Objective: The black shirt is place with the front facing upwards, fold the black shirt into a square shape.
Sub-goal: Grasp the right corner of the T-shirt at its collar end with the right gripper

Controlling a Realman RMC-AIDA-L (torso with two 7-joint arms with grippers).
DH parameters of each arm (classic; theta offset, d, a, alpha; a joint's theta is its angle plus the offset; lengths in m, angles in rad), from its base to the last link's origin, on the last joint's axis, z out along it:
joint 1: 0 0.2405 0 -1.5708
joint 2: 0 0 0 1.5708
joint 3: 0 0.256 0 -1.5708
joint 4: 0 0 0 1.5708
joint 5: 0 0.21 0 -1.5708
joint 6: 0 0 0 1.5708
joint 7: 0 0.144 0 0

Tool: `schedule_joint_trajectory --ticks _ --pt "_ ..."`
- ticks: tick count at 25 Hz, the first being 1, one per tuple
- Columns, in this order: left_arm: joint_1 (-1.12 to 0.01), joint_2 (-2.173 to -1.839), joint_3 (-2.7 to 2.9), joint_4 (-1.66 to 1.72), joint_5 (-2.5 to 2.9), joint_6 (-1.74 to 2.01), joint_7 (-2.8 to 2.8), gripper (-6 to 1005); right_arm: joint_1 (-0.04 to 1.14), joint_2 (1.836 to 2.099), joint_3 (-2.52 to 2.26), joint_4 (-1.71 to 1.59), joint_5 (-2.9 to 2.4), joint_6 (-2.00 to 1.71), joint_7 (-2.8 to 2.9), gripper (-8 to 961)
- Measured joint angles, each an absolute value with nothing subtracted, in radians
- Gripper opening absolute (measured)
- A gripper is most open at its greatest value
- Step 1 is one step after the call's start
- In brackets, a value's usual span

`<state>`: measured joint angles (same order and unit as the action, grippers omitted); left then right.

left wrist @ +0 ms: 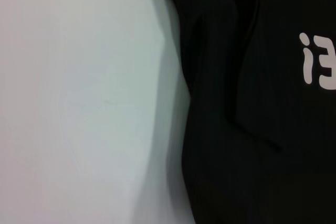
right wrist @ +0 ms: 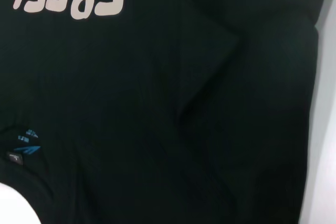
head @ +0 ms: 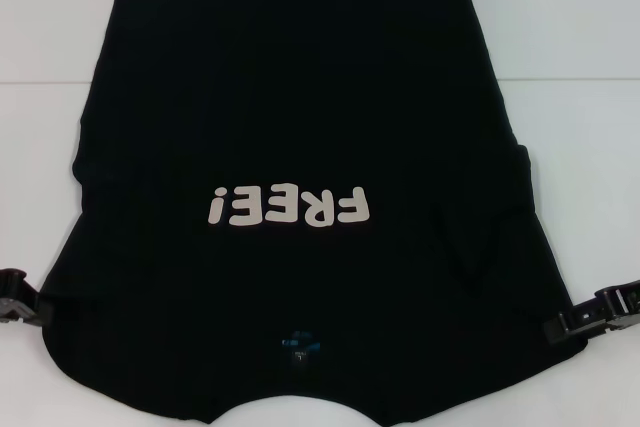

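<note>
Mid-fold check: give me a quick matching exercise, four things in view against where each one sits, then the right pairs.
Things:
1. black shirt
2. FREE! lettering
3. left gripper
4. right gripper

Places:
A. at the shirt's edge on the robot's right, near side
B. on the shirt's front, mid-cloth, reading upside down in the head view
C. spread flat on the white table, collar nearest the robot
D. at the shirt's edge on the robot's left, near side

Pairs: 1-C, 2-B, 3-D, 4-A
</note>
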<state>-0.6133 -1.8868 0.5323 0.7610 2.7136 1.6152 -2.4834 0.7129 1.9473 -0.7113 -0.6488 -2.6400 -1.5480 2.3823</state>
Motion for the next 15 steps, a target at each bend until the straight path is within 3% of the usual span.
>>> schedule_joint_trajectory --ticks 15 --pt "-0.614 -1.887 0.532 0.761 2.714 1.616 -2.483 20 0.730 1.957 -0.723 -0.633 -2.638 -1.550 2.376 760"
